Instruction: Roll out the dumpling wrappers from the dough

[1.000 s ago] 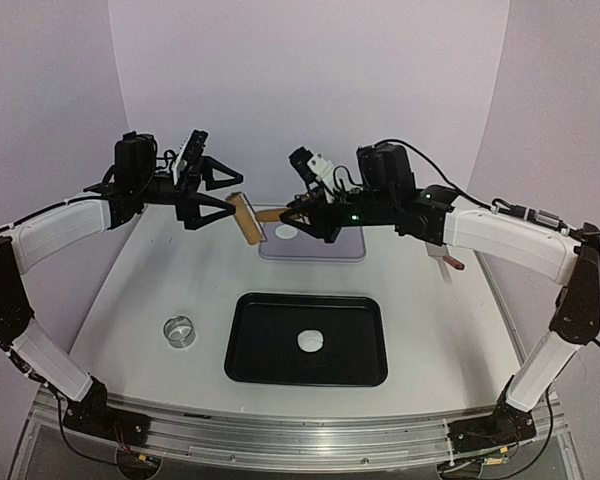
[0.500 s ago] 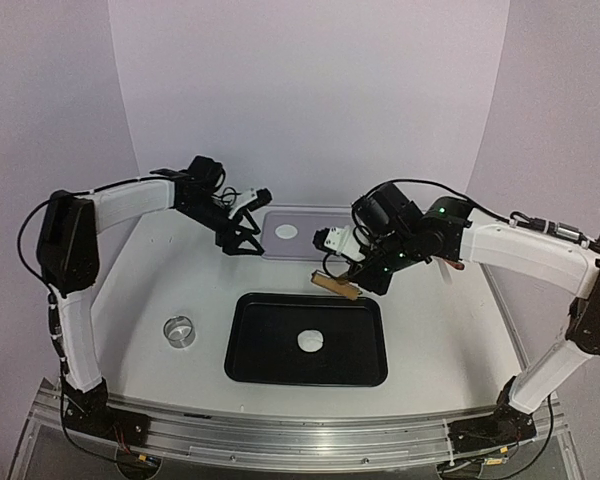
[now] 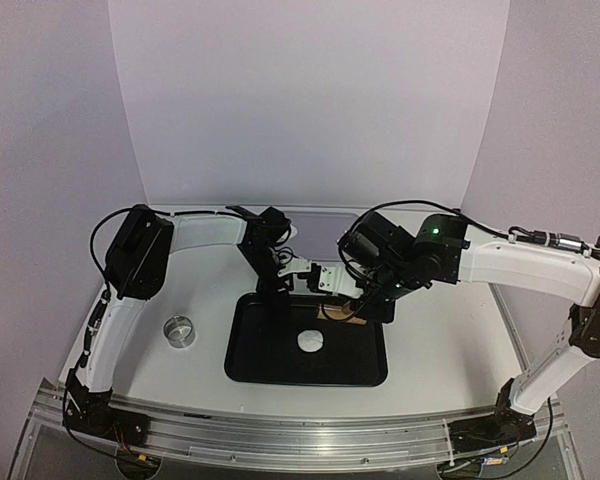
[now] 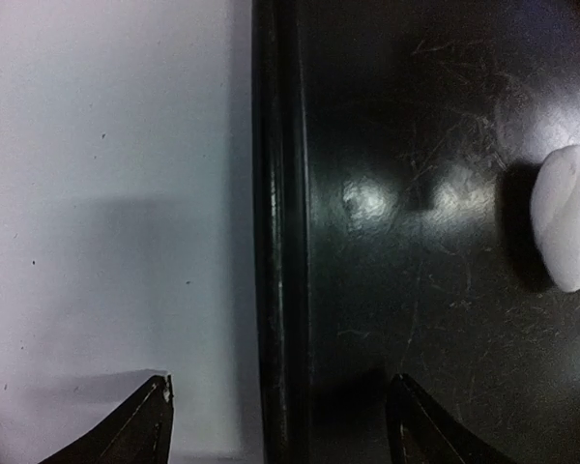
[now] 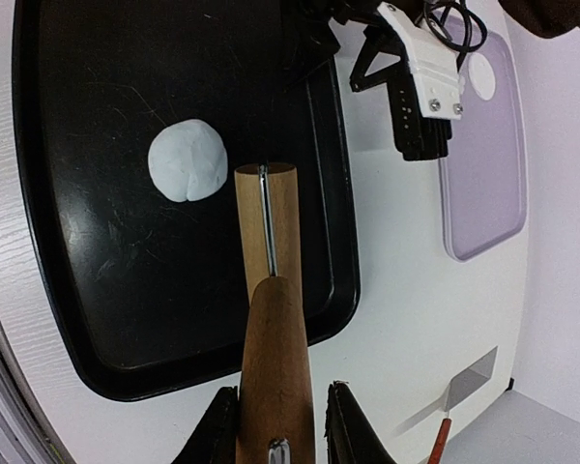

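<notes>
Left gripper [image 4: 280, 396] spans the black tray rim [image 4: 275, 193], dough [image 4: 568, 217] nearby

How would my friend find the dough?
Find the big black rectangular tray on the white table. Near its middle lies the soft white roundish dough lump. It is the only white thing in it, near the brown wooden rolling pin.
</notes>
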{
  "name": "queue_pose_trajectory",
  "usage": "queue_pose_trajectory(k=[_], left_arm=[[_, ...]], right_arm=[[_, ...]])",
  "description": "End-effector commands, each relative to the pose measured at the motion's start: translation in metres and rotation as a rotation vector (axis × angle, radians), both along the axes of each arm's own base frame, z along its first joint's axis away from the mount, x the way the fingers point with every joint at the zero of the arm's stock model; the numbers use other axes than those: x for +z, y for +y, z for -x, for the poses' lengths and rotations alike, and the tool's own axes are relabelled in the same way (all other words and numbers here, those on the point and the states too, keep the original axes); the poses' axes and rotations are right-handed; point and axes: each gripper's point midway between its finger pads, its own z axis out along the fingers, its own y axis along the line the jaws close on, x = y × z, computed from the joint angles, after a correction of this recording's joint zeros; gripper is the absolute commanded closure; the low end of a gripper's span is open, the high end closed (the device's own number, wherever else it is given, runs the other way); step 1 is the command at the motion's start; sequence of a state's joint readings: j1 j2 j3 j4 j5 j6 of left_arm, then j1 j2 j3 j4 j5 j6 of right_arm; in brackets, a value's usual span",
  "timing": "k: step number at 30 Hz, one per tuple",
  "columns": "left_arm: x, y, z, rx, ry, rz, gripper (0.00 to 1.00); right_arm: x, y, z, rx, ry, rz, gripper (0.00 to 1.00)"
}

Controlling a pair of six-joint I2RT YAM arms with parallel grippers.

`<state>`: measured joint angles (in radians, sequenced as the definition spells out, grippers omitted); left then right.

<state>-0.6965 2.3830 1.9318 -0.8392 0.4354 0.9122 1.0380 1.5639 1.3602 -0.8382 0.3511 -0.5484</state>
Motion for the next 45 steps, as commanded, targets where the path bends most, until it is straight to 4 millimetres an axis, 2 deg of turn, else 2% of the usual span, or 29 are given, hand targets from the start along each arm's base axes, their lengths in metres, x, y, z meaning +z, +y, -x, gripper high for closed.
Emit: queue_pose_trajectory(k=[1, 8, 15, 22, 25, 29, 35, 45], left_arm=[[-0.003, 0.001, -0.017, 0.0, -0.064, -0.028, 0.3], [-0.023, -0.001, -0.002, -0.02, -0.032, -0.062, 0.53], [-0.036, 0.008, -0.001, -0.068, -0.073, -0.097, 0.74], [-0.04, 0.011, -0.001, -0.087, -0.101, -0.105, 0.89], [-0.037, 0.01, -0.002, -0.071, -0.095, -0.101, 0.99], [-0.037, 0.011, 0.003, -0.069, -0.076, -0.098, 1.0], [-0.035, 0.009, 0.001, -0.045, -0.074, -0.09, 1.0], [-0.031, 0.006, -0.003, -0.021, -0.076, -0.086, 1.0]], right_arm=[[0.019, 0.005, 0.006, -0.004, -0.027, -0.054, 1.0], [0.015, 0.019, 0.012, 0.054, -0.039, -0.021, 1.0], [0.002, 0.048, 0.019, 0.114, -0.037, 0.02, 1.0], [-0.015, 0.062, 0.023, 0.139, -0.029, 0.064, 1.0], [-0.023, 0.063, 0.024, 0.14, -0.021, 0.081, 1.0], [-0.03, 0.067, 0.017, 0.112, -0.032, 0.102, 1.0], [-0.03, 0.077, 0.013, 0.112, -0.041, 0.102, 1.0], [-0.07, 0.059, 0.052, 0.186, 0.096, 0.201, 1.0]])
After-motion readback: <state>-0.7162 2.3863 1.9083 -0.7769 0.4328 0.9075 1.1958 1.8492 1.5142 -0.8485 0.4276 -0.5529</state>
